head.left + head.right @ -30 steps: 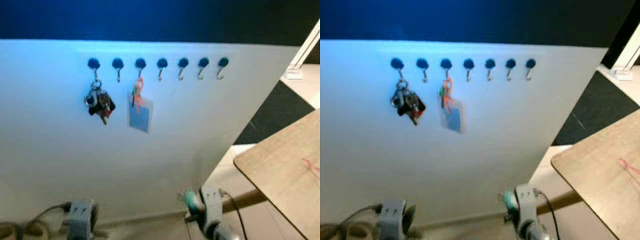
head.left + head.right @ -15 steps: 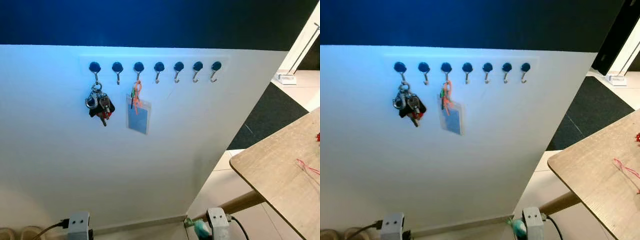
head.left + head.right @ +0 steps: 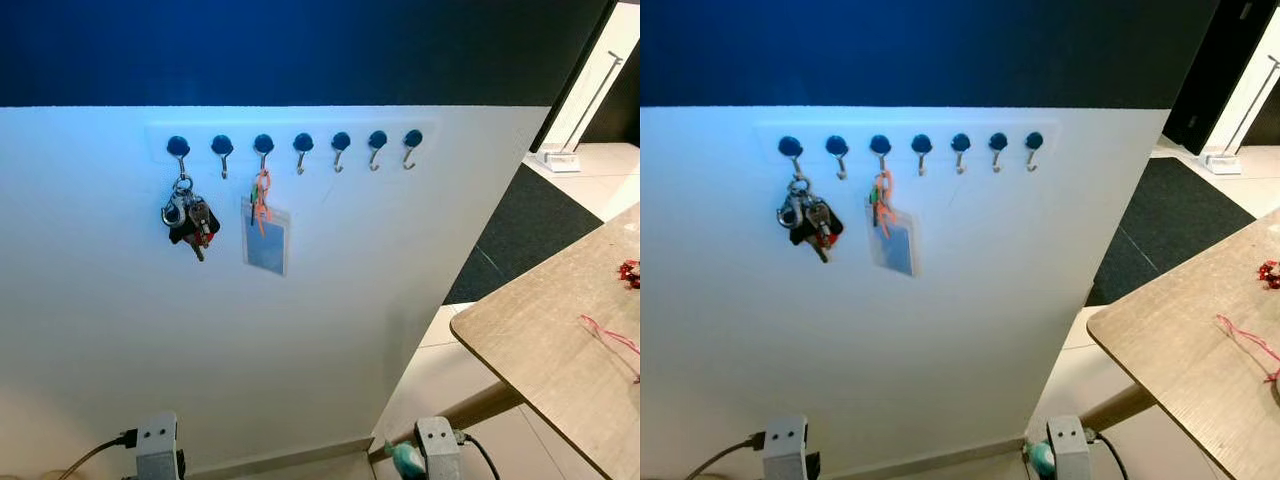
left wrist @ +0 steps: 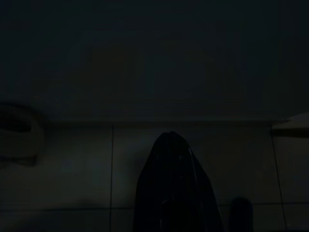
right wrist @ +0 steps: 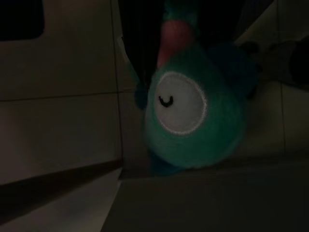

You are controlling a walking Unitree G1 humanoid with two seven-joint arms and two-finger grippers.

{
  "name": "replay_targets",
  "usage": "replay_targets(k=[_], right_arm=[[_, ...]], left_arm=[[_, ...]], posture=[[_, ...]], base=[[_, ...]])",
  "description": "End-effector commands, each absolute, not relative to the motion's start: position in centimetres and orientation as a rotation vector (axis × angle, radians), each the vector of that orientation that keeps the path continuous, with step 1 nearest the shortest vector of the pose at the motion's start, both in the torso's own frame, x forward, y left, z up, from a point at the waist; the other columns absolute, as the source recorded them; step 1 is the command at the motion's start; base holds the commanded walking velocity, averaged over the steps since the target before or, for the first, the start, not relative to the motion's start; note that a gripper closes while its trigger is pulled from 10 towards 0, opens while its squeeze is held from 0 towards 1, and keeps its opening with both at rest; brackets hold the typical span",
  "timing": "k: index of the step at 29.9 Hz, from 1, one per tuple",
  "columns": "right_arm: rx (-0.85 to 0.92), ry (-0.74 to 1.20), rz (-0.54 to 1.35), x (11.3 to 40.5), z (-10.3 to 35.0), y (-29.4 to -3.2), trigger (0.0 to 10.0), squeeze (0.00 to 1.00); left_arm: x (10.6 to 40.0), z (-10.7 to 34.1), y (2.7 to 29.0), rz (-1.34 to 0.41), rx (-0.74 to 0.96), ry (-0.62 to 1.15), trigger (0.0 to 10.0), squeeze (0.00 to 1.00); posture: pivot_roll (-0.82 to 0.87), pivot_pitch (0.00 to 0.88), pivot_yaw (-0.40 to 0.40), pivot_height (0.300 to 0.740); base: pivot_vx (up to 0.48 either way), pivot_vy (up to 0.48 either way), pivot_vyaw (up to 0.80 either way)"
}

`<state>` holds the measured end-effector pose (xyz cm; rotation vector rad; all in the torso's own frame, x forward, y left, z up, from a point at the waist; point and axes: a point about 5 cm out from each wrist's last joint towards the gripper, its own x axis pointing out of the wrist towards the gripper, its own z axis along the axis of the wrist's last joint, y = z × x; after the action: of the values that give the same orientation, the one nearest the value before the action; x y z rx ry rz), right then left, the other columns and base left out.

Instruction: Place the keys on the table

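Overhead, keys (image 3: 188, 218) hang on the leftmost hook (image 3: 179, 149), well apart from the table (image 3: 545, 340). Right gripper (image 5: 159, 63) seemingly pinches a teal plush (image 5: 193, 116); the left gripper's (image 4: 176, 193) state I cannot tell.

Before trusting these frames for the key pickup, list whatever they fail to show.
- Left hand: left wrist view is too dark to tell open from shut.
- Right hand: in the right wrist view a teal plush toy covers its fingers.
- Table: cut off by the right edge of the left eye view.
- Keys: too small to count; they overlap on the first hook.
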<state>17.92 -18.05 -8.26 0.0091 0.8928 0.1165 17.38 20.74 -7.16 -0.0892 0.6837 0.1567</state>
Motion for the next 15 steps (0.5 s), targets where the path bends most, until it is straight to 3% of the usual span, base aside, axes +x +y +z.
replay_targets(k=[1, 15], right_arm=[[0.009, 0.895, 0.101, 17.83, -8.33, -18.20, 10.0, 0.00], [-0.001, 0.906, 0.098, 17.43, -8.51, -18.47, 10.0, 0.00]], left_arm=[[17.20, -7.34, 20.54, 0.142, -0.084, 0.691, 10.0, 0.00], [16.70, -7.87, 20.21, 0.084, -0.078, 0.731, 10.0, 0.00]], posture=[[0.04, 0.001, -0.045, 0.740], [0.05, 0.014, -0.047, 0.740]], base=[[0.000, 0.000, -0.45], [0.000, 0.000, -0.80]])
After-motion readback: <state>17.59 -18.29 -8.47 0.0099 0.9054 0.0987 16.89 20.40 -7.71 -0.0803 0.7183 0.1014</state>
